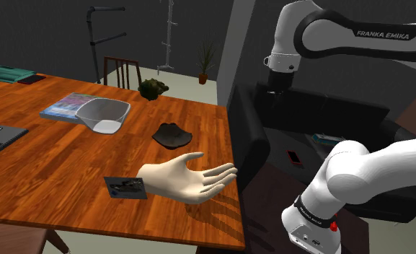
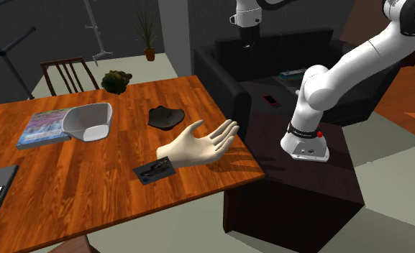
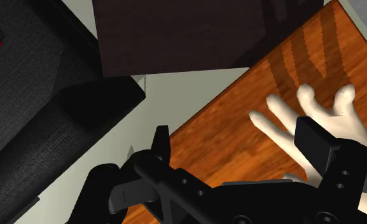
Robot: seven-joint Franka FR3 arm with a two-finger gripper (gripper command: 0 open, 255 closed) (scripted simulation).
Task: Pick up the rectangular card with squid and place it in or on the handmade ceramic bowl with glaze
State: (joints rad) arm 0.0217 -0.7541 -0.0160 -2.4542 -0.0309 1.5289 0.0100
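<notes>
The squid card [image 1: 125,187] [image 2: 155,171] is a small dark rectangle lying flat near the table's front edge, touching the wrist end of a pale model hand [image 1: 188,179] [image 2: 198,144] [image 3: 303,111]. The bowl [image 1: 105,115] [image 2: 88,121] is light grey and stands upright farther back on the wooden table [image 1: 47,166] [image 2: 90,194] [image 3: 239,146]. My gripper [image 1: 275,91] [image 2: 247,39] [image 3: 239,145] hangs high beyond the table's end, over the black sofa, far from card and bowl. Its fingers [image 3: 161,143] stand apart with nothing between them; the wrist view looks down on the table's corner and the model hand's fingertips.
A black lumpy object [image 1: 171,135] [image 2: 165,116] lies between bowl and model hand. A book [image 1: 63,106] [image 2: 40,128] sits beside the bowl, and a small plant [image 1: 153,89] [image 2: 116,80] at the far edge. A chair [image 1: 122,71] stands behind; the sofa [image 1: 307,130] [image 2: 270,72] flanks the table.
</notes>
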